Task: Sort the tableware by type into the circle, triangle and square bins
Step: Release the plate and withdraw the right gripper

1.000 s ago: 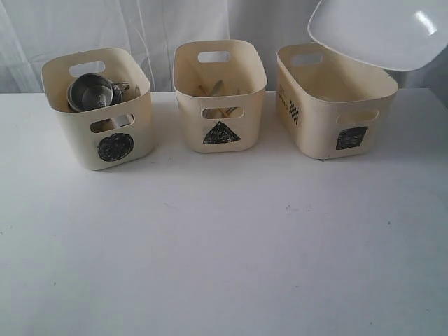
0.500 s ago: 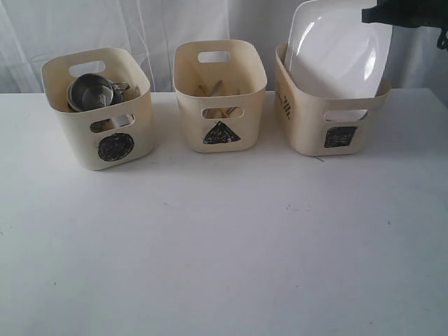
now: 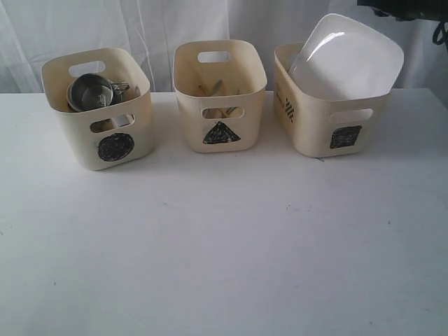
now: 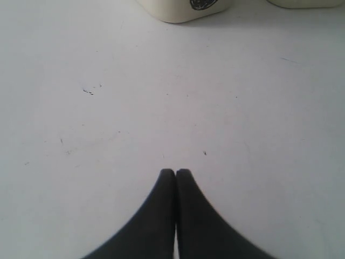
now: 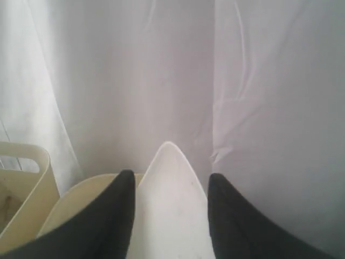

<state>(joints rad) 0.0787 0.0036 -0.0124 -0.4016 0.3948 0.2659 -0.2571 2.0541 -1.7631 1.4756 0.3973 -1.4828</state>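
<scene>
Item: large white rounded-square plate [image 3: 348, 59], tilted, proud of cream square-marked plastic tub [image 3: 329, 133] at 2 o'clock; may slide out or tip it. Fingers: right gripper [image 5: 171, 175] wide, empty; left gripper [image 4: 176, 171] pressed together.

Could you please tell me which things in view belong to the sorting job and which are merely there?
Job: circle bin, triangle bin, square bin, plate, steel mug, chopsticks.
Merely there: table, curtain.
</scene>
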